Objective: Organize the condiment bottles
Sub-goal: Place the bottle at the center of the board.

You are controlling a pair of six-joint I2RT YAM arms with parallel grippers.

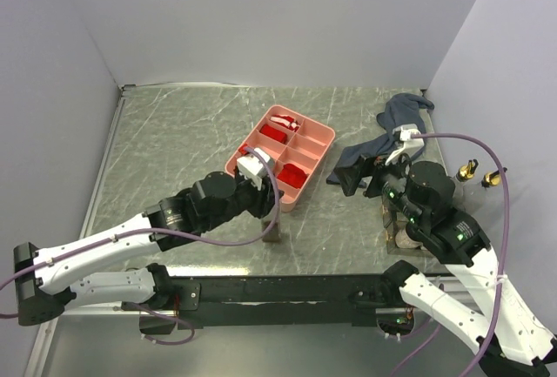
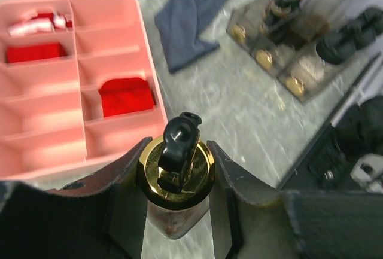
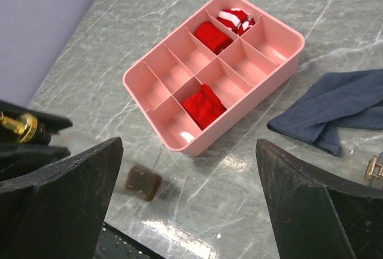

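Gold-spouted bottle (image 2: 175, 217): long axis vertical, spout up, clamped between fingers of my left end effector (image 2: 177, 175). My right end effector (image 3: 191, 202): spread wide, empty.

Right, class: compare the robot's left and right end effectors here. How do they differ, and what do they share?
The left end effector is shut on a brown bottle with a gold collar and black spout; the right end effector is open and empty. The left one is beside the pink divided plastic tray; the right one is near the crumpled blue-grey cloth. Both have two black fingers.
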